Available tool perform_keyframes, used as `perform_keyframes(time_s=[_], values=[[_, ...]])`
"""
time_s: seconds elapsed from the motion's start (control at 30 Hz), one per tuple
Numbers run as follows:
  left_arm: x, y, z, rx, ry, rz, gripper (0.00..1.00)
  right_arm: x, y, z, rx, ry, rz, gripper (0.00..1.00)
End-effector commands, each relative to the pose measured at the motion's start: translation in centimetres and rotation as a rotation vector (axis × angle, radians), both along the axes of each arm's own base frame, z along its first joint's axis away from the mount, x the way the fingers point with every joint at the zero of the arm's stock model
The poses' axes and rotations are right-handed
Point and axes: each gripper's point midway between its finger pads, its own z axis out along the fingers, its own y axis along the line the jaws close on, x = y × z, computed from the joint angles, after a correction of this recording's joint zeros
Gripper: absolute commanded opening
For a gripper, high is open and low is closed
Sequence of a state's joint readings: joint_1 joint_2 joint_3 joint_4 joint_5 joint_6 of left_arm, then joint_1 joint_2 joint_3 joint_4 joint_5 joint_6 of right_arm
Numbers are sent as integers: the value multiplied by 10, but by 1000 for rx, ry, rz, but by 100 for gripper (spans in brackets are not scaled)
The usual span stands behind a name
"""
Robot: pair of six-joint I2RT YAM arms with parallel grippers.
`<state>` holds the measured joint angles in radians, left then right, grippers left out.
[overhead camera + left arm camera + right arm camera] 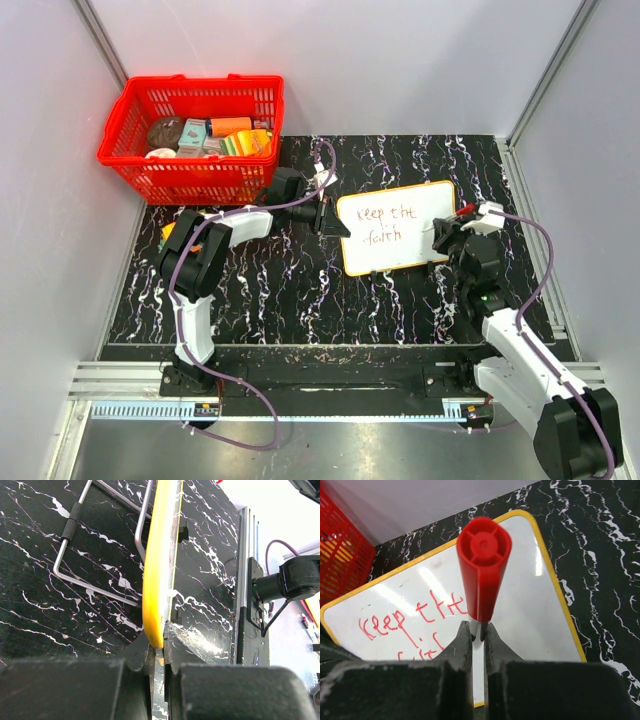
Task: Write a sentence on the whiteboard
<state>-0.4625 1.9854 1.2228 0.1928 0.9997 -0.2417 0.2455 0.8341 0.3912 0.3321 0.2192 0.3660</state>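
The whiteboard (410, 205), white with an orange-yellow rim, stands on the black marbled mat right of centre. The sentence (385, 225) on it is red handwriting in two lines, roughly "keep the" over "faith". My left gripper (333, 216) is shut on the board's left rim; the left wrist view shows the yellow rim (159, 565) edge-on, pinched between my fingers (159, 647). My right gripper (447, 230) is shut on a red marker (465, 211) at the board's right edge. In the right wrist view the marker (484, 565) stands up from my gripper (478, 630) over the board (530, 605) and the writing (415, 617).
A red basket (195, 140) with several packets stands at the back left and shows in the right wrist view (340, 555). A bent metal wire with a black sleeve (75, 520) props up the board from behind. Grey walls enclose the table on three sides.
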Motion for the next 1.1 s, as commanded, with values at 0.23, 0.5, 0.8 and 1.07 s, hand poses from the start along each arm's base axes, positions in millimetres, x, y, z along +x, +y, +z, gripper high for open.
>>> perform_keyframes(time_s=[0.23, 0.5, 0.8, 1.07], values=[[-15, 8, -59, 149, 7, -6, 0, -8, 21, 25, -141, -88, -37, 0], [-16, 8, -59, 147, 10, -10, 0, 1, 20, 17, -143, -79, -68, 0], [-15, 8, -59, 147, 9, -10, 0, 14, 27, 20, -145, -90, -64, 0], [-15, 8, -59, 147, 7, -10, 0, 28, 30, 13, -157, -66, -86, 0]])
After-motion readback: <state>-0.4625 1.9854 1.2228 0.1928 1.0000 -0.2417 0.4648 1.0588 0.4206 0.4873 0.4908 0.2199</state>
